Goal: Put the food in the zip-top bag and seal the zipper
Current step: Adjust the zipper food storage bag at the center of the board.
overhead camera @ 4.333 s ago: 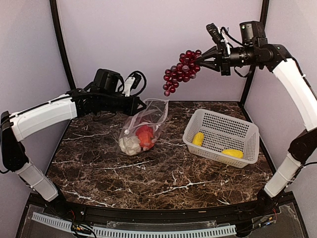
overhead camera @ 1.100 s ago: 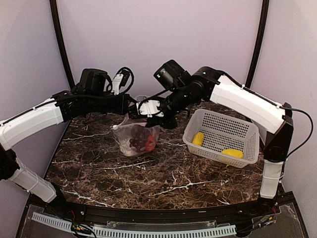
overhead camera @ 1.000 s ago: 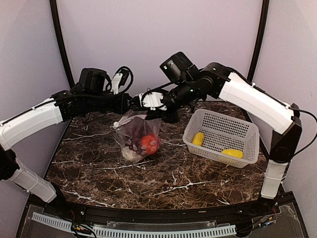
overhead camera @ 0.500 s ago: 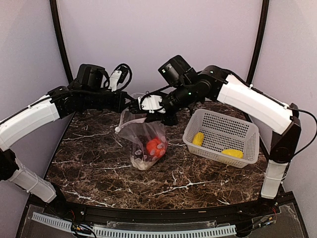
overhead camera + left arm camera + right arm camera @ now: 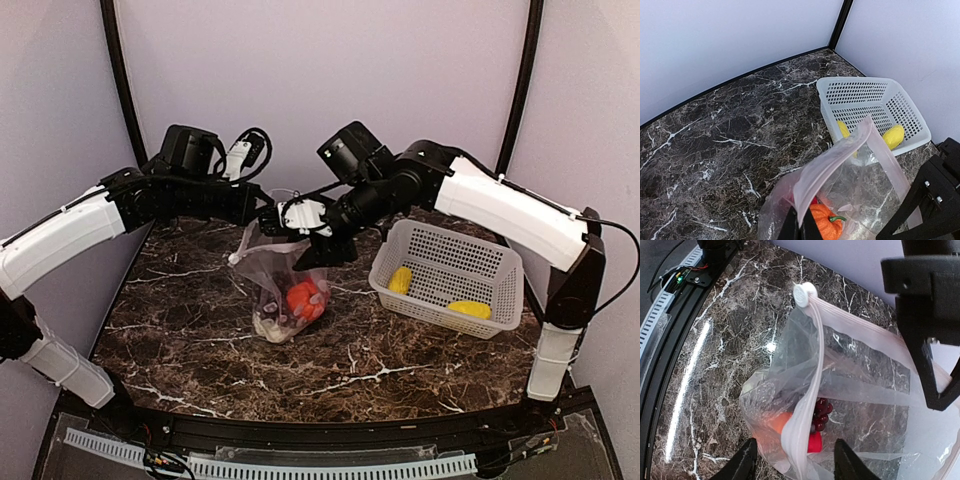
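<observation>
The zip-top bag hangs open over the table, and my left gripper is shut on its pinkish zipper rim. Its closed fingertips pinch that strip. My right gripper is open just above the bag's mouth, with the zipper strip running between its fingers. Inside the bag lie dark grapes, a red pepper, an orange-red round piece and pale cabbage. Two yellow pieces lie in the basket.
The white perforated basket stands on the table right of the bag, close to the right arm. A white slider sits at the zipper's far end. Black frame posts and purple walls close the back and sides.
My right gripper has opened at the bag's mouth, and the grapes now lie inside the bag. The bag hangs a little higher and more to the left.
</observation>
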